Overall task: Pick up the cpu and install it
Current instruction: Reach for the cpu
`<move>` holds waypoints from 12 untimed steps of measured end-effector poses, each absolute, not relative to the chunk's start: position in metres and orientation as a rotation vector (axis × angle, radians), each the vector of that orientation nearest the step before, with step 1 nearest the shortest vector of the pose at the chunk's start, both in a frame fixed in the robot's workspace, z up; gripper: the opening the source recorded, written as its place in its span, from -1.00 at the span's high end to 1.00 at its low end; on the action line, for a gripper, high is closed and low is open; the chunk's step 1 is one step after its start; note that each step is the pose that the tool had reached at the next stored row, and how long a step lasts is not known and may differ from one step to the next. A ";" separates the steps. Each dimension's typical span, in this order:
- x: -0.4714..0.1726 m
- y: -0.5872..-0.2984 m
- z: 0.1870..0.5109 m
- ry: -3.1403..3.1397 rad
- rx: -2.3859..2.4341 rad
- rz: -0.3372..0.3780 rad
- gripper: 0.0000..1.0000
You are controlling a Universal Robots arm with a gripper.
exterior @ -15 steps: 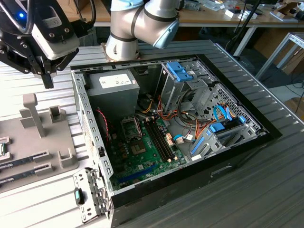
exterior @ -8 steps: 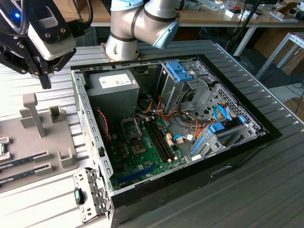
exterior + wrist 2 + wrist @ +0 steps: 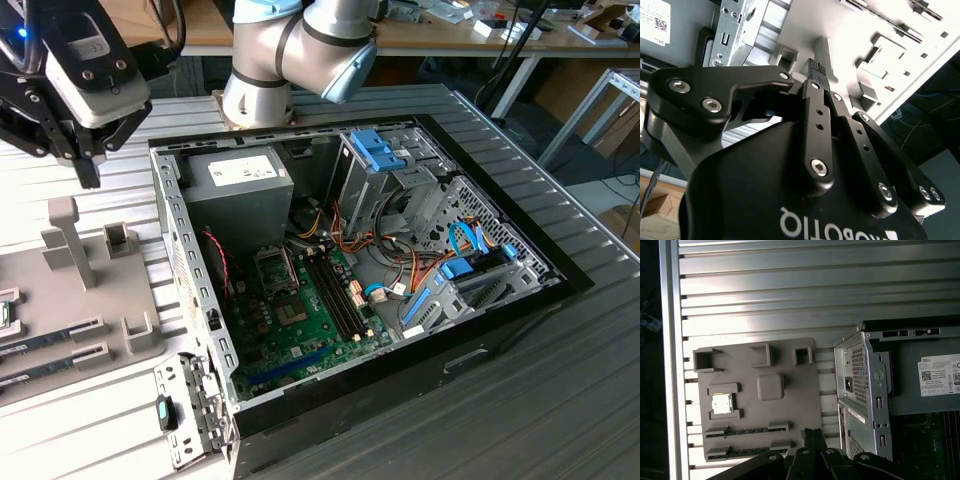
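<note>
Your black 2-finger gripper (image 3: 813,436) hangs with jaws pressed together and empty over the flat grey plastic holder plate (image 3: 795,390), where the small square silver-topped cpu (image 3: 721,403) lies in a recess, apart from it.

The cpu (image 3: 721,403) lies uncovered on the grey fixture plate (image 3: 800,400) — low walls (image 3: 722,388) hug two sides, and a tall post (image 3: 66,240) stands just beside. Inside the computer case (image 3: 176,240) the cpu socket (image 3: 275,268) is open from above — power supply (image 3: 240,190) just beside it, cables (image 3: 318,232) near.
</note>
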State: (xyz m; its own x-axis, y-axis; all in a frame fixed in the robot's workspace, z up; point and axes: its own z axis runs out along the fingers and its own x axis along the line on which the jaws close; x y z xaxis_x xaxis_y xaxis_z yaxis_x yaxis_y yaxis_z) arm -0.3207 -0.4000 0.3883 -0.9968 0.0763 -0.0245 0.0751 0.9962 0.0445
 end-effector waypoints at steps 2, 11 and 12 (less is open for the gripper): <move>-0.322 -0.400 0.388 3.112 0.118 0.068 0.79; -0.328 -0.400 0.388 3.112 0.118 0.068 0.79; -0.329 -0.400 0.388 3.113 0.118 0.068 0.79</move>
State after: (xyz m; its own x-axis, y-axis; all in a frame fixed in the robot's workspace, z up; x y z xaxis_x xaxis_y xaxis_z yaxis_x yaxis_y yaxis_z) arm -0.3289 -0.4000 0.3881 -0.9968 0.0762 -0.0244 0.0751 0.9962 0.0445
